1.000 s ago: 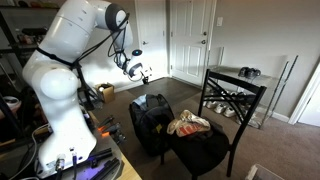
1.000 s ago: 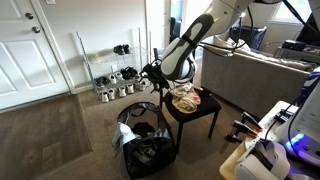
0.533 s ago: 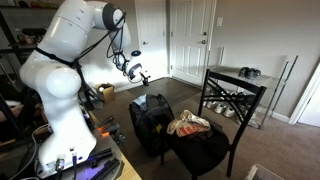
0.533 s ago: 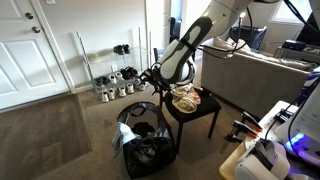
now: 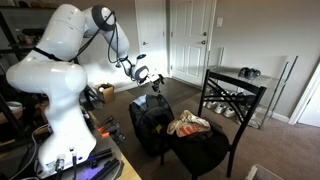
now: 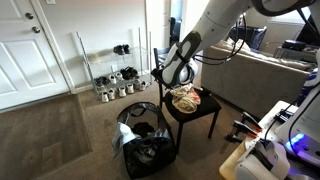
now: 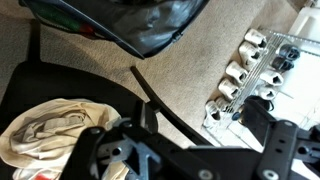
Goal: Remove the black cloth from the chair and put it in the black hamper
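- While the gripper (image 5: 150, 80) hangs in the air above the chair (image 5: 234, 95), I judge the step in hand to be the approach to the seat.
- On the seat lies a pale bundle (image 5: 188, 124). The black cloth (image 5: 199, 137) seems to be the dark layer under and beside it, though I cannot tell it from the seat for certain.
- To do this well, I would come down on the dark fabric at the side away from the pale bundle. I would keep clear of the bars of the chair back and pinch a raised fold rather than flat fabric.
- Seen from the wrist, the fingers (image 7: 105, 150) stand wide apart, with nothing between them and nothing touched.
- With the hamper's mouth open just beside the chair, the carry looks short.
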Controlling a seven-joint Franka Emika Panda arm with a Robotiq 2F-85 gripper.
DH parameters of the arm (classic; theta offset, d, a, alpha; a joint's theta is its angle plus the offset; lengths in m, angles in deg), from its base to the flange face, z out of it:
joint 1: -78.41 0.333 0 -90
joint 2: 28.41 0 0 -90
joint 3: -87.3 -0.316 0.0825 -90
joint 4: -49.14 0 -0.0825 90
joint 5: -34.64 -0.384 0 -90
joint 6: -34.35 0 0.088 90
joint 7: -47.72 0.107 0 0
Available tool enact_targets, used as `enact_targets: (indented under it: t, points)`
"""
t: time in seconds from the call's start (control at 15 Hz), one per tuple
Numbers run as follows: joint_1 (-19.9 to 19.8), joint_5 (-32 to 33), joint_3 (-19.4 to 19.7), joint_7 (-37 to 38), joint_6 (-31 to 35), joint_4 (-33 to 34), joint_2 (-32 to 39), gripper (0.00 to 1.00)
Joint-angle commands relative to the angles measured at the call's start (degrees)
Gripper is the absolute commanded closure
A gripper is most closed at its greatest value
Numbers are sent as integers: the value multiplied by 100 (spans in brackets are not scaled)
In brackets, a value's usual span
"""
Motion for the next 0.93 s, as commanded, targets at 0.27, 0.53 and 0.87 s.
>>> enact_targets:
  t: [0.27, 0.53, 0.87]
  points:
    - [595, -1023, 873, 1471, -211, -270, -7, 0]
    - [380, -1522, 959, 1888, -141, -455, -64, 0]
    - [173, -2127, 1181, 2497, -292, -399, 98, 0]
